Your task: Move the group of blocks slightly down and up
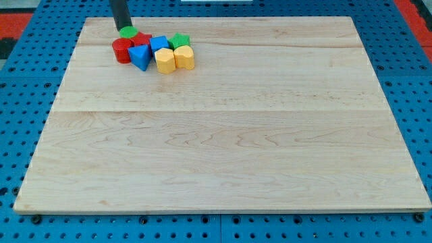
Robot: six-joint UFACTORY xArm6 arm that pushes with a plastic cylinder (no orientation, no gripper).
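Board: pale wooden board [223, 135] on a blue pegboard [20, 67], nearly bare, all the action packed up near its top-left corner.
Tip: my tip [125, 28] is down at the top edge of the cluster, right against the green block at the back, just under the board's top edge.
Gripper state: there's none here, only a bare rod, so nothing to spread or pinch; it can only push.
Group: one tight huddle, all touching or very nearly.
Back row: green round block [128, 32] at the tip, a red block [143, 38] beside it, blue cube [159, 44], green star-like block [179, 40] toward the view's right.
Front row: red cylinder [122, 50] at the view's left, blue triangular block [140, 57], then two yellow blocks, one [165, 61] and the other [184, 57], shapes roughly rounded, hard to call closer.
Step in hand: looks like the downward shove is about to be driven from behind the cluster.
Risk one: the tip sits off to the left end of the group, so a push from here may swing the left blocks down and leave the yellow pair and star behind.
Risk two: the round green block could roll aside and let the tip slip past.
Risk three: the return push upward has little room; blocks could go over the top edge.
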